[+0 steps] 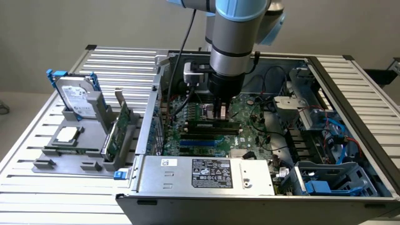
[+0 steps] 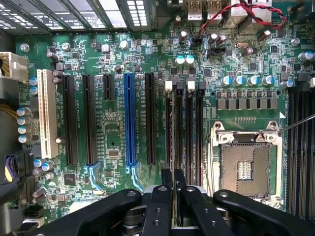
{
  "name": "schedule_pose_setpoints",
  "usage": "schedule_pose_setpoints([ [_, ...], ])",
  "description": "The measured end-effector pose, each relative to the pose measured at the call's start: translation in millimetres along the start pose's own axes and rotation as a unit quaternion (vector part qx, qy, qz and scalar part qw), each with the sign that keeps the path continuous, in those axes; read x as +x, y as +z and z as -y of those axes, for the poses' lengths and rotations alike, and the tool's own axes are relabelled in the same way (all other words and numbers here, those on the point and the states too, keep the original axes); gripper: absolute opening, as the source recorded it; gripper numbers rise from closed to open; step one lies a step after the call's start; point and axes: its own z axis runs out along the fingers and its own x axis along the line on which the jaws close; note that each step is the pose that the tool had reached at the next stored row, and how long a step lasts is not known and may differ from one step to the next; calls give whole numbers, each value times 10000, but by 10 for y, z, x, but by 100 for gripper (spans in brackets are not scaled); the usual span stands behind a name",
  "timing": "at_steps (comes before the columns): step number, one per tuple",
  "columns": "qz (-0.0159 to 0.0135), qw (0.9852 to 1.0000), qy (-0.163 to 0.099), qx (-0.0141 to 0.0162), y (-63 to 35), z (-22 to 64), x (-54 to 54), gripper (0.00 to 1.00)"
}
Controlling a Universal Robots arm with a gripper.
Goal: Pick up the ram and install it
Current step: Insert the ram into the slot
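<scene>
From the wrist camera I see my gripper with its jaws pinching the ram, a thin strip seen edge-on. It sits over the black memory slots beside the CPU socket. I cannot tell if it touches them. The exterior view puts the gripper deep inside the case. The hard drive stands outside, on that view's left.

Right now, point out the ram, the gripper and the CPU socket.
ram (image 2: 173, 211): wrist view, its thin edge.
gripper (image 2: 173, 178): wrist view, midway between fingertips.
CPU socket (image 2: 244, 168): wrist view, socket centre.
</scene>
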Motion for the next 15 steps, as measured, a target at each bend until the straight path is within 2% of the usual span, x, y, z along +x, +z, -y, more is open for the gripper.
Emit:
schedule_pose_setpoints([
  [15,-2,10000,-78,3,33,-8,8,13],
])
